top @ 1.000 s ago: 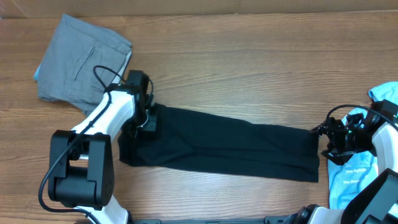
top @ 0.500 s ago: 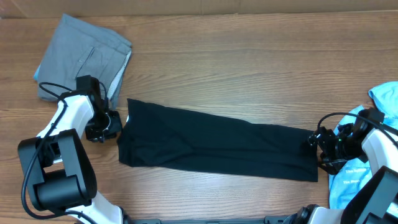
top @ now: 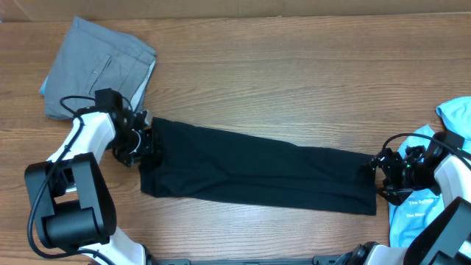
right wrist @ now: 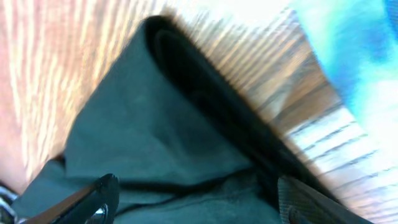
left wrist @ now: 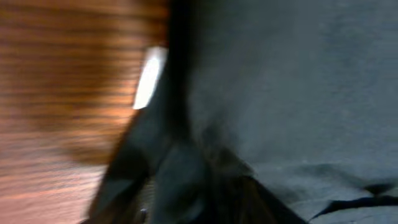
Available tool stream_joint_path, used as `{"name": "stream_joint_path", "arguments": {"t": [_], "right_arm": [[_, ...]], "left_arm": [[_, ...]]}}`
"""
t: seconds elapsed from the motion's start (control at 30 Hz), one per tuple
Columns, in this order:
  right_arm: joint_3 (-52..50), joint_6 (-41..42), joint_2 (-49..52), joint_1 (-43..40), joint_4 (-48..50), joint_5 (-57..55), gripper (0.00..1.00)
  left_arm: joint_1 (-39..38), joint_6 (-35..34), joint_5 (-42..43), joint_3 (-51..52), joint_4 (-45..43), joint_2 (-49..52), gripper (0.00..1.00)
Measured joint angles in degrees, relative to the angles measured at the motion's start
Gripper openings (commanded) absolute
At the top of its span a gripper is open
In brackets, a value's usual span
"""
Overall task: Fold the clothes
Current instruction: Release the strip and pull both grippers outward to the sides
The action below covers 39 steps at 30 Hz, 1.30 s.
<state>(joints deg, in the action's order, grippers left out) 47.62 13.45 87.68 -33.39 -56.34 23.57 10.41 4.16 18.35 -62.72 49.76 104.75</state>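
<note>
Presently mid-fold: black T-shirt (top: 257, 169) in long strip toward tabletop's (top: 294, 73) near edge. At left end, left gripper (top: 147, 140), grip indeterminate; at right end, right gripper (top: 377, 177) spread wide. Next: pinch both ends.

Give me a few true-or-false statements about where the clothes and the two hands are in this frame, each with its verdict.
1. The black T-shirt lies as a long folded strip across the table. True.
2. The grey trousers lie on top of the black T-shirt. False: they lie folded at the table's far left, not on it.
3. The left hand is at the T-shirt's left end. True.
4. The light-blue shirt lies at the table's left edge. False: it is at the right edge.
5. The right hand has its fingers apart at the T-shirt's right end. True.
</note>
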Motion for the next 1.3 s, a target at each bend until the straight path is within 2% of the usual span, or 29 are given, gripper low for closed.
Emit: {"name": "stream_joint_path", "arguments": {"t": [0.1,0.13,0.27,0.3,0.5,0.67,0.77,0.83,0.87,0.97,1.13,1.17,1.3], "right_arm": [[1.07,-0.63,0.00,0.00,-0.92,1.18,0.83],[1.57,-0.79,0.00,0.00,-1.33,1.53,0.84],[3.04,-1.27,0.00,0.00,-2.34,2.03,0.84],[3.19,-1.31,0.00,0.00,-2.47,2.14,0.85],[3.30,-1.16,0.00,0.00,-4.20,-0.39,0.88],[2.80,-0.35,0.00,0.02,-3.69,-3.58,0.88],[0.98,-0.17,0.00,0.02,-1.18,-3.06,0.84],[-0.28,-0.39,0.00,0.20,0.48,-1.88,0.83],[-0.87,-0.46,0.00,0.42,1.07,-1.46,0.82],[-3.82,-0.85,0.00,2.58,4.13,-0.31,0.78],[-8.61,-1.79,-0.81,8.57,11.69,4.48,0.64],[-9.20,-2.10,-0.96,9.75,13.03,5.18,0.56],[-10.97,-2.99,-1.01,13.03,14.91,6.58,0.13]], "left_arm": [[-1.51,0.57,0.61,1.57,-1.86,0.00,0.52],[-2.10,0.59,1.05,2.36,-2.71,-0.09,0.48],[-4.07,0.70,0.59,5.97,-7.96,-1.86,0.06],[-4.48,0.09,-0.31,7.02,-9.27,-2.34,0.04],[-3.50,-9.22,-4.20,9.11,-10.51,-3.98,0.04],[3.78,-12.13,-3.28,9.49,-9.90,-4.15,0.04],[7.72,-12.11,-1.99,9.55,-9.73,-4.13,0.04],[8.68,-11.47,-0.87,9.60,-9.70,-4.00,0.09],[8.76,-11.15,-0.52,9.57,-9.62,-3.91,0.15],[8.81,-9.86,0.59,9.14,-8.94,-3.74,0.21],[8.81,-6.47,1.14,6.93,-2.71,-2.56,0.20],[8.81,-5.66,1.07,6.19,-0.44,-2.36,0.20],[8.81,-4.24,0.96,1.29,5.44,-2.60,0.21]]}}
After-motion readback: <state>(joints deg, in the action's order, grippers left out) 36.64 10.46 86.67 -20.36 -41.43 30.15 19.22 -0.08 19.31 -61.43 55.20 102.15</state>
